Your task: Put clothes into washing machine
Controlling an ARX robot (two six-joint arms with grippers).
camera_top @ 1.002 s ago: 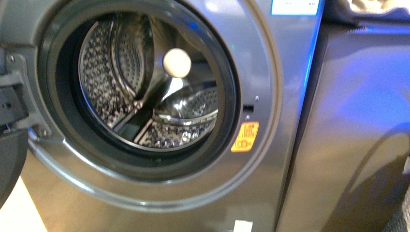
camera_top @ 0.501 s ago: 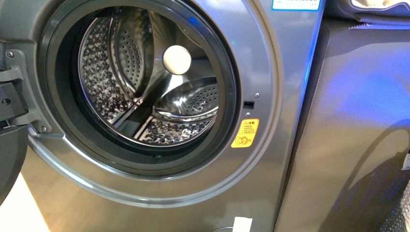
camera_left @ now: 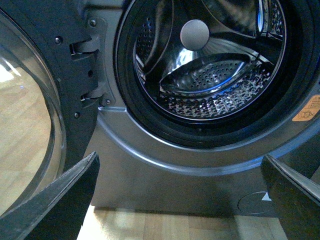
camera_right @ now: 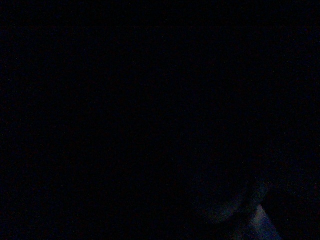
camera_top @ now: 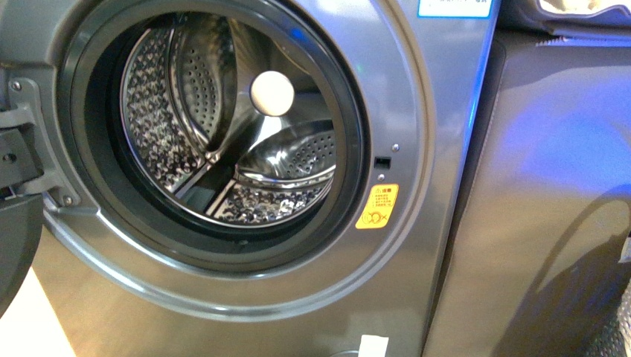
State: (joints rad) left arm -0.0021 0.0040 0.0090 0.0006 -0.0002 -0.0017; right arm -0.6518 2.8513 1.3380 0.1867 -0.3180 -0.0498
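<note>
The silver-grey washing machine [camera_top: 417, 111] fills the front view, its door swung open at the left [camera_top: 13, 223]. Its perforated steel drum [camera_top: 223, 126] shows no fabric inside, only a pale round hub [camera_top: 272, 94]. A yellow-orange sticker [camera_top: 377, 206] sits right of the porthole. The dark clothes are out of view. In the left wrist view my left gripper [camera_left: 180, 200] is open and empty, low in front of the machine's front panel [camera_left: 165, 175], below the drum mouth [camera_left: 210, 75]. Its dark fingers [camera_left: 65, 200] stand wide apart. The right wrist view is dark. Neither arm shows in the front view.
A grey-brown cabinet [camera_top: 551, 193] stands right of the machine, with beige fabric [camera_top: 588, 7] on top. The open door's glass [camera_left: 25, 125] is beside the left gripper. A light wood floor [camera_left: 165, 227] lies under the machine. A white-and-blue label [camera_top: 455, 7] is at the machine's top.
The front view was sharp one second ago and is now slightly softer. The machine shifted only slightly in the picture. Nothing else has visibly changed.
</note>
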